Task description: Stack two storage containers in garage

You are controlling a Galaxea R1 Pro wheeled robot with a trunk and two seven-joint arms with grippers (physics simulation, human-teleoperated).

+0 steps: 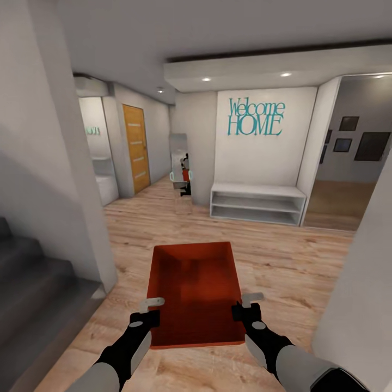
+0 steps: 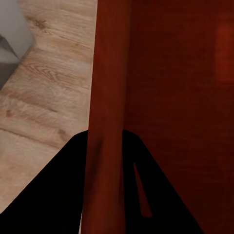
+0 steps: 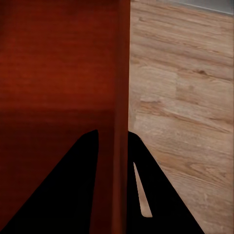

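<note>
I hold one orange-red storage container (image 1: 193, 288) level in front of me, above a light wood plank floor. My left gripper (image 1: 152, 305) is shut on its left wall, and my right gripper (image 1: 246, 302) is shut on its right wall. In the left wrist view the thin red wall (image 2: 109, 87) runs between the black fingers (image 2: 58, 195). The right wrist view shows the same grip on the opposite wall (image 3: 122, 73), with a black finger (image 3: 73, 185) on each side. The container is empty. The other storage container and the garage are out of view.
I am in an entry hall. Grey stairs (image 1: 32, 283) and a white wall corner (image 1: 81, 207) stand close on the left, and a white wall (image 1: 359, 294) close on the right. Ahead are a white shelf bench (image 1: 256, 202), a mirror (image 1: 182, 174), a wooden door (image 1: 136, 147) and an opening (image 1: 348, 185).
</note>
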